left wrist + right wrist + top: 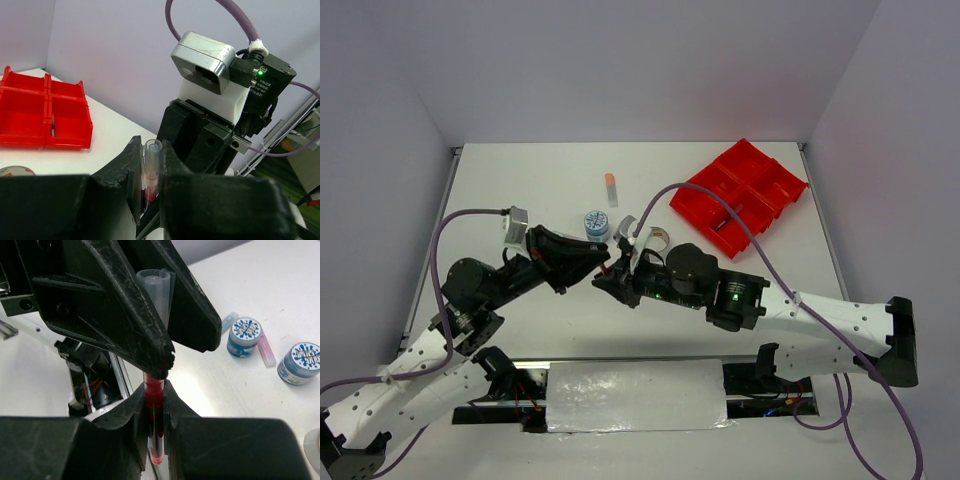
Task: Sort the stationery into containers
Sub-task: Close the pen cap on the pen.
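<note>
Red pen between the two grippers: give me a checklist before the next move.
1. Left gripper shut on clear end of pen: ok.
2. Right gripper shut on its red body: ok.
3. Pen straight between both grippers: ok.
4. Whether the clear end will come loose: cannot tell.
5. No gripper over the tray: ok.
6. Both tubs apart from the grippers: ok.

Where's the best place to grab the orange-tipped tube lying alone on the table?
Probably at the middle of the orange-tipped tube, coming straight down and closing across its narrow width: it lies flat, long axis running near to far, sides free.
</note>
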Action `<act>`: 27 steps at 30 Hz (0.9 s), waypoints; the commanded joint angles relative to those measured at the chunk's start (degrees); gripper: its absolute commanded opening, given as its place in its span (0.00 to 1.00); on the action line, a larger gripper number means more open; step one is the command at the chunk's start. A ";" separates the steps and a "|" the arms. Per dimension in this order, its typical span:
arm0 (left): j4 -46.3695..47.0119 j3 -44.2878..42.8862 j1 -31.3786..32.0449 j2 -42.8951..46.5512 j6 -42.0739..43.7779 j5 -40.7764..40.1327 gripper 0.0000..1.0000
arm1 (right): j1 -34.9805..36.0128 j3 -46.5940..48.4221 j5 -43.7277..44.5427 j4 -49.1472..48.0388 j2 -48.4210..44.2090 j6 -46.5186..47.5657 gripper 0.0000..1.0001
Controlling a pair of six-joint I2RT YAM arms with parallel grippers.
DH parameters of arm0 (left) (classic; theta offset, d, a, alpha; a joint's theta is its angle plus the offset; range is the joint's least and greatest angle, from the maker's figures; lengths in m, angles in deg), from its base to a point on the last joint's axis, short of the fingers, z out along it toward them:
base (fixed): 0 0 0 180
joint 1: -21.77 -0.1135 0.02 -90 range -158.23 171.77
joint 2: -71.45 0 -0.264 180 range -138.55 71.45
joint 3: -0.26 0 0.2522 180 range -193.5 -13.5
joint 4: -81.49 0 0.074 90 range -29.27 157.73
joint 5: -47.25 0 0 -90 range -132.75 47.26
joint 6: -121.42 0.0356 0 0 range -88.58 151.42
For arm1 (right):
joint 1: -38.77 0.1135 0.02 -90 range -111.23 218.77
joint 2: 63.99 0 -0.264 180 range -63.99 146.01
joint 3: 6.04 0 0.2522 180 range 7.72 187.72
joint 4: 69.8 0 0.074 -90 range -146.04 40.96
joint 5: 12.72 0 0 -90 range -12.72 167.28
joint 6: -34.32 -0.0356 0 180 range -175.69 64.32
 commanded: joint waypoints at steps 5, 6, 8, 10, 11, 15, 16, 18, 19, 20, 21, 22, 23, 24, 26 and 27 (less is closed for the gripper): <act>-9.21 10.52 0.56 -1.56 -3.72 4.64 0.00 | -2.67 14.81 0.27 -19.90 -3.72 3.73 0.00; -7.90 12.45 0.99 -1.56 -4.76 4.64 0.00 | -3.19 15.86 0.10 -19.81 -2.85 3.99 0.00; -5.18 14.22 3.97 -2.70 -5.65 2.37 0.00 | -4.33 19.37 -0.78 -19.72 -2.05 3.56 0.00; -3.94 16.24 9.05 -4.19 -6.18 -0.70 0.00 | -6.27 23.05 -2.71 -20.07 -0.56 2.42 0.00; -3.15 16.51 10.65 -6.12 -6.27 -3.59 0.00 | -6.62 24.38 -2.72 -19.38 0.06 2.32 0.00; -4.36 15.64 13.92 -5.79 -6.01 -8.88 0.00 | -7.33 25.02 -3.41 -18.94 1.12 2.41 0.00; -6.20 14.59 13.92 -3.00 -5.66 -10.63 0.00 | -7.33 22.92 -4.90 -18.41 0.94 2.15 0.00; -11.80 11.00 13.83 -0.35 -3.04 -15.02 0.00 | -7.33 19.67 -5.96 -17.35 -0.55 1.45 0.00; -13.41 9.41 13.92 0.97 -2.06 -16.00 0.00 | -7.15 15.73 -6.93 -17.87 -1.34 0.57 0.00; -15.16 6.17 13.83 1.07 -1.01 -16.80 0.00 | -7.24 13.52 -6.94 -18.40 -3.17 -0.04 0.00; -18.31 4.48 13.92 0.90 1.09 -18.02 0.00 | -7.15 11.67 -7.28 -18.75 -3.97 -1.01 0.00; -20.08 2.55 13.83 -0.32 2.07 -18.82 0.00 | -7.15 8.95 -8.59 -18.06 -4.68 -1.19 0.00; -22.54 -1.38 13.83 -0.94 2.95 -19.35 0.00 | -6.72 8.06 -8.34 -17.01 -5.55 -1.19 0.00; -25.43 -3.16 13.83 -1.56 4.09 -22.22 0.00 | -6.28 7.35 -7.91 -15.69 -5.91 -0.93 0.00; -26.69 -7.37 13.83 -1.83 5.59 -24.18 0.00 | -5.40 4.89 -7.73 -13.66 -6.35 -0.58 0.00; -26.87 -8.35 13.74 -1.65 6.03 -24.80 0.00 | -5.22 4.19 -7.90 -13.14 -6.44 -1.10 0.00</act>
